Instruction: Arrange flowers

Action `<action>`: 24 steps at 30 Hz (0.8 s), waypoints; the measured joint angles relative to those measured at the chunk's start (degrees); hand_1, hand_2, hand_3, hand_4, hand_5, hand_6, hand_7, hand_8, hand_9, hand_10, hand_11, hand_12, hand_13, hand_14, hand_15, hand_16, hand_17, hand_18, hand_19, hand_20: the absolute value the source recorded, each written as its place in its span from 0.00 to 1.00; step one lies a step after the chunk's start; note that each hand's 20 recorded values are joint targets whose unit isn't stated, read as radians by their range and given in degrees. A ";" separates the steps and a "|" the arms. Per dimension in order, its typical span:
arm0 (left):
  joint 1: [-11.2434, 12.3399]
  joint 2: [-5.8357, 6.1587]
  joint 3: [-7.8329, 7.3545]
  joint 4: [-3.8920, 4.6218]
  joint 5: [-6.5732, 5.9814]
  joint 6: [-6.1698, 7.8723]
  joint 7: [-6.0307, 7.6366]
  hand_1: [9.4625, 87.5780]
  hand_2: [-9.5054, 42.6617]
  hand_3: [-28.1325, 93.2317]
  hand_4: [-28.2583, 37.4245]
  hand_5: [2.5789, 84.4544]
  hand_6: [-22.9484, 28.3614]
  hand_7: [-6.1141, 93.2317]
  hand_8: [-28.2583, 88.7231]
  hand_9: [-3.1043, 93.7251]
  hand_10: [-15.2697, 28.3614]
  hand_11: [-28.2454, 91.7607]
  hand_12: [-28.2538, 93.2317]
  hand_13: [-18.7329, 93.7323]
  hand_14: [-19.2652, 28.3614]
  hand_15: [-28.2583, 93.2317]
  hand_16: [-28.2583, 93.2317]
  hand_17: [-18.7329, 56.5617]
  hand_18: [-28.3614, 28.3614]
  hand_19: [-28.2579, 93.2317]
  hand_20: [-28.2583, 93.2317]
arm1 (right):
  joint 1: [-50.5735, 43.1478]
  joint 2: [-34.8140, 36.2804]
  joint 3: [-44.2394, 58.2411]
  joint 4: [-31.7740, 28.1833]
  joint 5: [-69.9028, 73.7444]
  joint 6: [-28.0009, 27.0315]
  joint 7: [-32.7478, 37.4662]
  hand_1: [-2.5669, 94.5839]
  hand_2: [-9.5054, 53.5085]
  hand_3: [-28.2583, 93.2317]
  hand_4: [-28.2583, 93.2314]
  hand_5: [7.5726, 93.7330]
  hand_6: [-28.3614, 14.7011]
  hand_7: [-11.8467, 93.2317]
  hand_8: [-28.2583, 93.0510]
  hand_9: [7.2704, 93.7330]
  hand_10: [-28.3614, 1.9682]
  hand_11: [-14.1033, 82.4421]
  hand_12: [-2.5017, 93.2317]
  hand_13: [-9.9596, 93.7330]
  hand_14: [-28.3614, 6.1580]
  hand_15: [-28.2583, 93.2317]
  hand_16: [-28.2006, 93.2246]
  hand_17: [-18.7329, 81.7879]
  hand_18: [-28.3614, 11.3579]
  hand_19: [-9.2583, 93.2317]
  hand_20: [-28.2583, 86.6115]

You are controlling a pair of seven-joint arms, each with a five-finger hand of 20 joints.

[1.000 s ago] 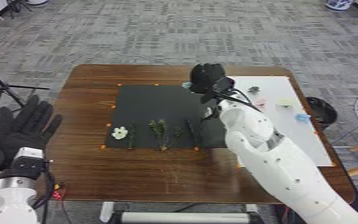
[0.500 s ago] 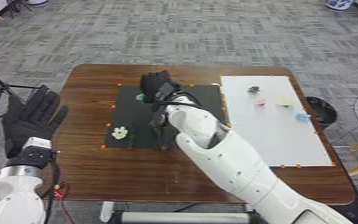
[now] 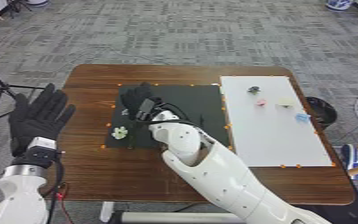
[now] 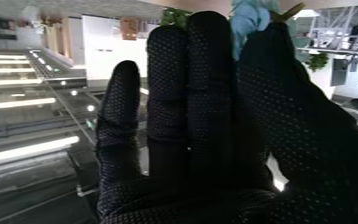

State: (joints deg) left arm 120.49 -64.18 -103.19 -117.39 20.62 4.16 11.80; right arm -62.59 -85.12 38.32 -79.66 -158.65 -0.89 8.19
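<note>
Blue flower (image 4: 249, 24), pinched between the right hand's (image 4: 209, 100) thumb and fingers, looks light and crushable; its brown stem (image 4: 292, 11) probably offers firmer hold.

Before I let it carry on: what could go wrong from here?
The blue flower is pinched near the tips of the right hand's thumb and fingers, so it might slip or get crushed. The white flower lies on the dark mat close to that hand; lowering it could knock the flower aside.
</note>
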 measured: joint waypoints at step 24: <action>-1.09 0.15 0.97 0.30 -1.15 -0.66 -0.09 0.19 0.53 0.75 0.00 0.44 0.61 0.13 0.17 0.36 0.67 0.37 0.28 0.37 0.64 0.36 0.18 0.12 0.72 0.53 0.28 | 0.82 -1.67 -2.62 2.82 -2.86 -3.02 10.61 0.60 0.04 0.77 0.00 0.74 0.67 0.40 0.19 0.83 0.66 0.27 0.36 0.63 0.54 0.63 0.48 0.40 0.16 0.80 0.52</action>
State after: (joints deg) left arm 119.40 -64.03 -102.23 -117.09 19.47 3.50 11.72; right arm -61.77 -86.79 35.70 -76.84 -161.51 -3.91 18.80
